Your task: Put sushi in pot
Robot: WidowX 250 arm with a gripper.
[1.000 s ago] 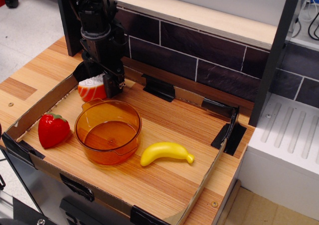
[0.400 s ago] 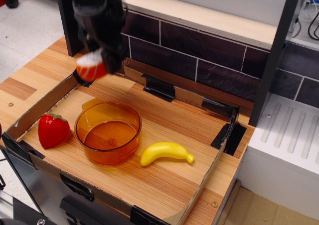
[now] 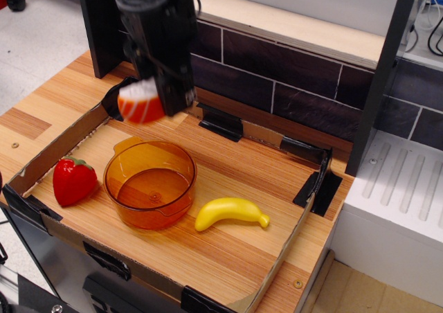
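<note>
Holding item one aloft, our black gripper (image 3: 154, 104) is clenched on the glossy orange, white-striped toy sushi (image 3: 140, 104). Item two, the round translucent amber plastic pot (image 3: 150, 182), sits below on the wooden tray (image 3: 235, 251).

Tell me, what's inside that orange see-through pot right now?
Nothing: the pot is empty, and its clear amber bottom shows the wooden tray beneath. The sushi is not in it yet; it hangs in the gripper above and behind the pot's rim.

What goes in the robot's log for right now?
gripper: shut on sushi | sushi: lifted, above-behind pot | pot: empty
</note>
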